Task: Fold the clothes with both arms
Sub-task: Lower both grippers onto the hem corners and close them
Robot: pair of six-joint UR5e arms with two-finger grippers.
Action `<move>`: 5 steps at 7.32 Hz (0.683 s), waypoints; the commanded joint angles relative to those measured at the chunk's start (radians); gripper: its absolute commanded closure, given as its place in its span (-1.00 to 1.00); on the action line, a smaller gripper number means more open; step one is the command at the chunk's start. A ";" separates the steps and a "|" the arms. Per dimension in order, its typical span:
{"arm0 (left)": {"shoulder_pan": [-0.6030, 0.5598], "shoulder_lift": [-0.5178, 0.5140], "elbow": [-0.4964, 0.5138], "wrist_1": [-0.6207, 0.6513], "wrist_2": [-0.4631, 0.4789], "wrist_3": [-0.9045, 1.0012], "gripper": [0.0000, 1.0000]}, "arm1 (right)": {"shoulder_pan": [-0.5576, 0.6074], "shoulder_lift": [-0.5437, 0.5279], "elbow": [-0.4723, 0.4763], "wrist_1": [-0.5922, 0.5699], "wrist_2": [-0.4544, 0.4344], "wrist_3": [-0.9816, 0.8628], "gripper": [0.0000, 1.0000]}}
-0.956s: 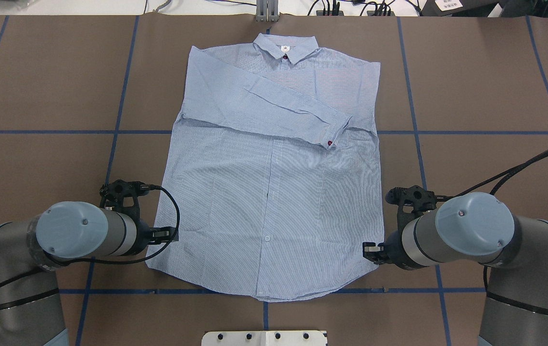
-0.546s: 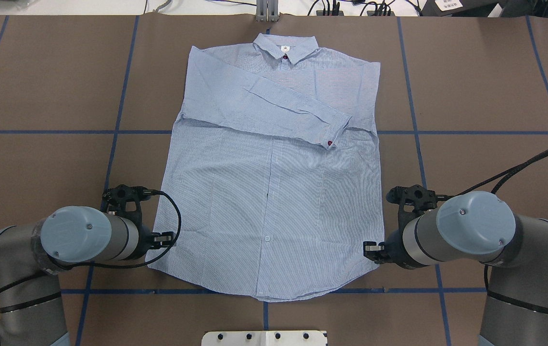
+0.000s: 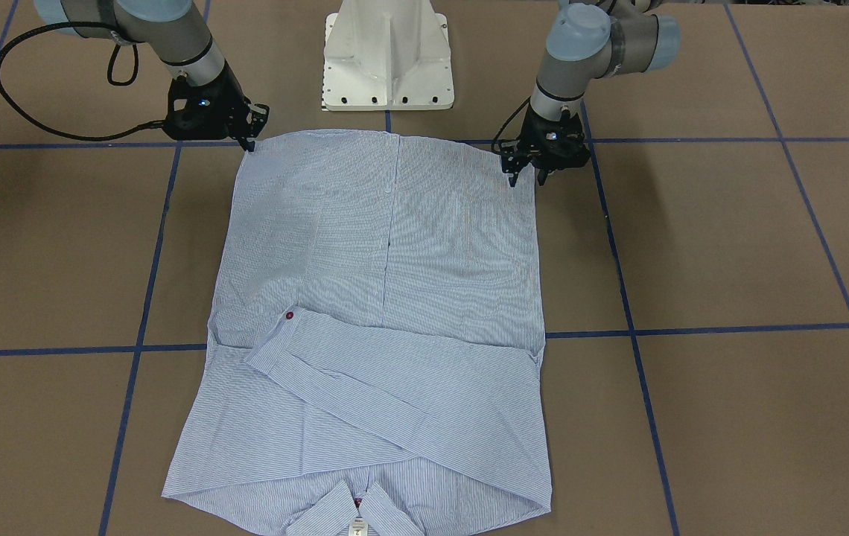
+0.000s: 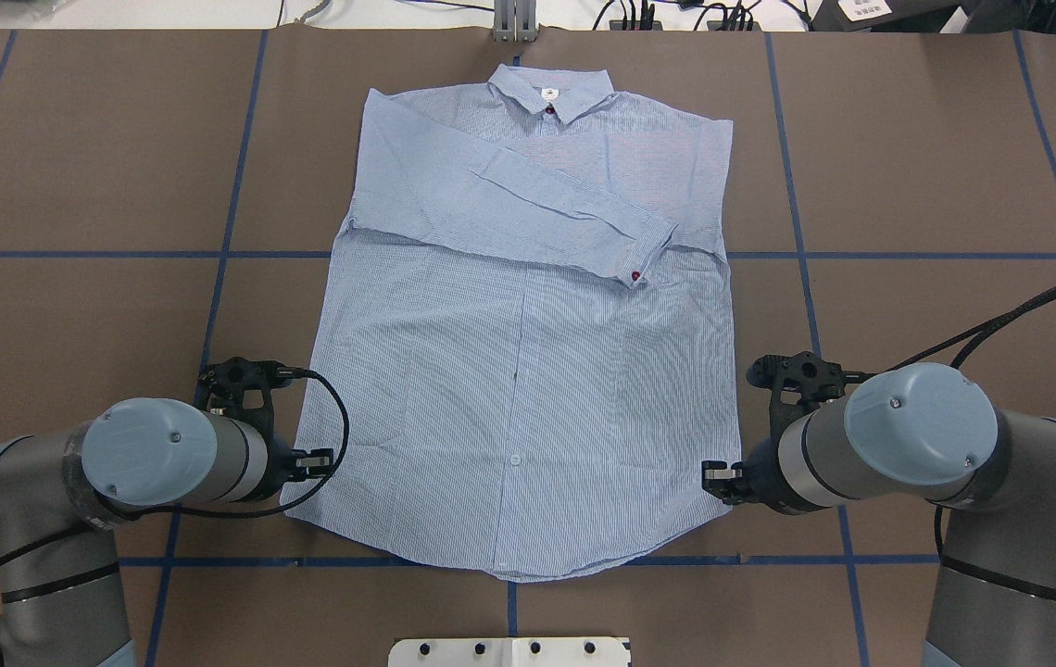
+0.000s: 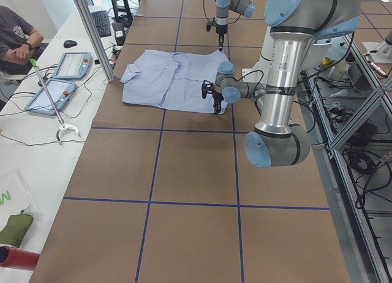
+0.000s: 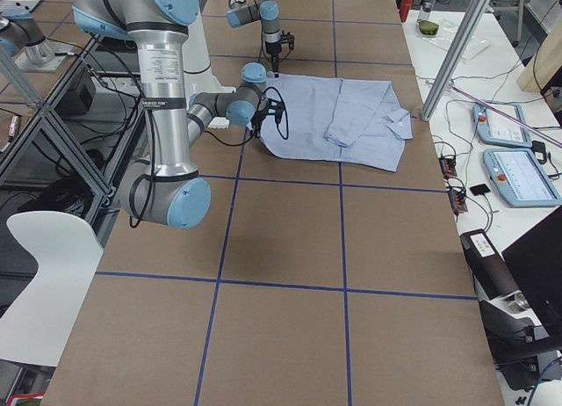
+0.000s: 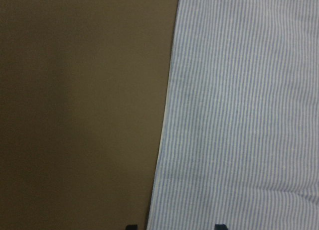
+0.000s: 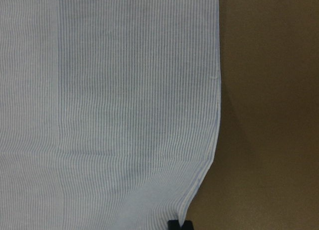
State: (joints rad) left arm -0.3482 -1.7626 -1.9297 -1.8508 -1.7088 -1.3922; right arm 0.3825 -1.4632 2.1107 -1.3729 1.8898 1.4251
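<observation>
Brown surface (image 4: 936, 139), blue tape grid (image 4: 74, 254). Fingers of left hand (image 3: 526, 179) spread, straddling the side edge of the shirt (image 4: 528, 389) near its hem corner. The arm edged in over the last second, so a pinch looks imminent. At right hand (image 4: 721, 474), barely shifted, one tip meets the opposite corner; grip cannot tell. Shirt flat, centred, collar far. Open room either side for carrying the hem forward.

Shirt (image 3: 387, 298): the far-end collar (image 3: 391, 519) is cut off by the front view's lower edge.
Right gripper (image 8: 180, 225): only one dark tip shows at its wrist view's lower edge; jaws shut.
Person (image 5: 15, 35), beyond the table's far side: partly out of frame.
</observation>
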 commanded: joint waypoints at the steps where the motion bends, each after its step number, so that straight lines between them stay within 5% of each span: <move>1: 0.000 0.002 0.006 0.001 0.000 0.002 -0.19 | 0.001 0.001 0.000 0.000 0.000 0.000 1.00; 5: 0.002 0.000 0.006 0.002 -0.002 0.002 -0.03 | 0.006 0.000 0.000 0.000 0.003 0.000 1.00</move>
State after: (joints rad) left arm -0.3472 -1.7623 -1.9237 -1.8485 -1.7098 -1.3898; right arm 0.3869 -1.4633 2.1107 -1.3729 1.8915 1.4251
